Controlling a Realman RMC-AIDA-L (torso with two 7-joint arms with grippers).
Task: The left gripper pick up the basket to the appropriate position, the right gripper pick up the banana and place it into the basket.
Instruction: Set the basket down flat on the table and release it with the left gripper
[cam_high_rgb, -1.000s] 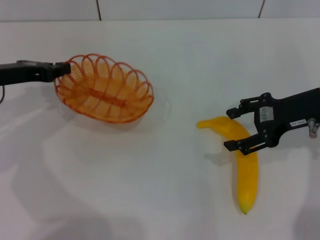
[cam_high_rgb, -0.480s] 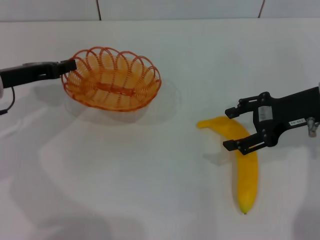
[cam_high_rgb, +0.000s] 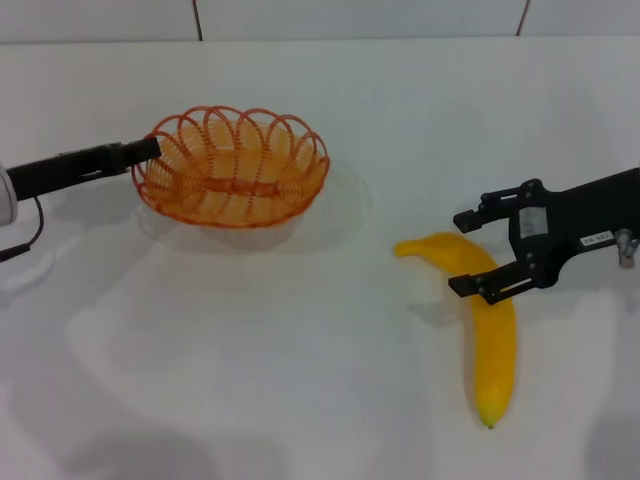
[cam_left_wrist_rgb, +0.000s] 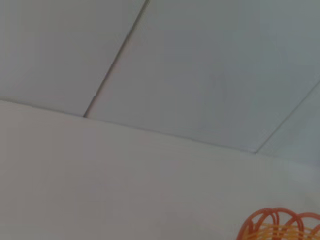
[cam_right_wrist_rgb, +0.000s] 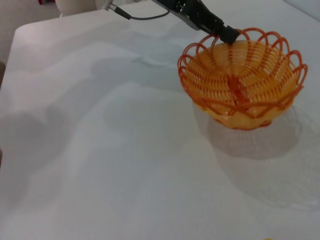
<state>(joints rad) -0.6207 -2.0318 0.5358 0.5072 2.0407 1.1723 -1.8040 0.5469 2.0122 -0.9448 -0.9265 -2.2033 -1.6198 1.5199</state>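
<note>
Left tool (cam_high_rgb: 148, 150), black, slim-armed, clenched on the rim of the shallow orange wire basket (cam_high_rgb: 232, 166); basket rides above the white desk (cam_high_rgb: 300, 380), its shadow beneath it. Right tool (cam_high_rgb: 478, 254) spread wide above the upper part of the smooth yellow banana (cam_high_rgb: 488, 335), which lies on the desk, ungrasped. Basket placement appears underway; banana pick and drop remain.

bright, even light; soft shadows
</note>
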